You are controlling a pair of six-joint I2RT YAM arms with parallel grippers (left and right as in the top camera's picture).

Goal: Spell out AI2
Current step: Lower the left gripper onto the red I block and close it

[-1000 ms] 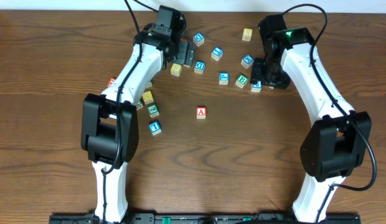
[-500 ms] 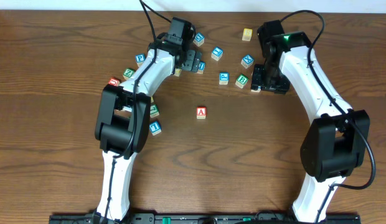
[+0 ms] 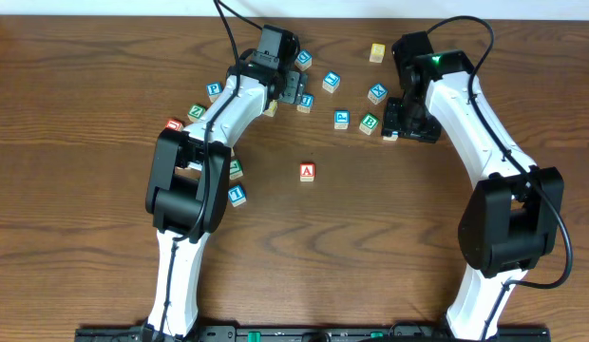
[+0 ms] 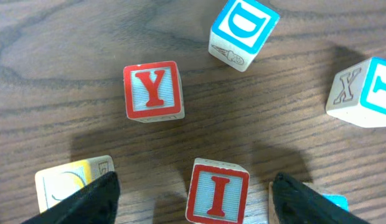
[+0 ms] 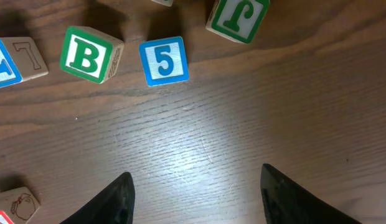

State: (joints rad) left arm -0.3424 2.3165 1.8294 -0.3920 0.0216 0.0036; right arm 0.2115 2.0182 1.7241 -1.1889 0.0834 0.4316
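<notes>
A red A block [image 3: 307, 172] sits alone at mid-table. My left gripper [image 3: 294, 90] is open over the far cluster of blocks. In the left wrist view a red I block [image 4: 218, 191] stands between its open fingers [image 4: 193, 182], untouched. A red Y block [image 4: 153, 90] and a blue D block [image 4: 244, 31] lie beyond it. My right gripper [image 3: 408, 122] is open and empty over bare wood [image 5: 196, 174]. A blue 5 block [image 5: 164, 60] and a green B block [image 5: 90, 55] lie ahead of it. I cannot make out a 2 block.
A blue X block [image 4: 365, 93] and a yellow block [image 4: 71, 180] flank the left fingers. A green J block [image 5: 238, 17] lies past the 5. A blue I block [image 3: 237, 195] and several other blocks lie at the left. A yellow block [image 3: 376, 51] sits at the far edge.
My left arm came down over the far cluster and its gripper now straddles the red I block. The right arm has barely moved.
</notes>
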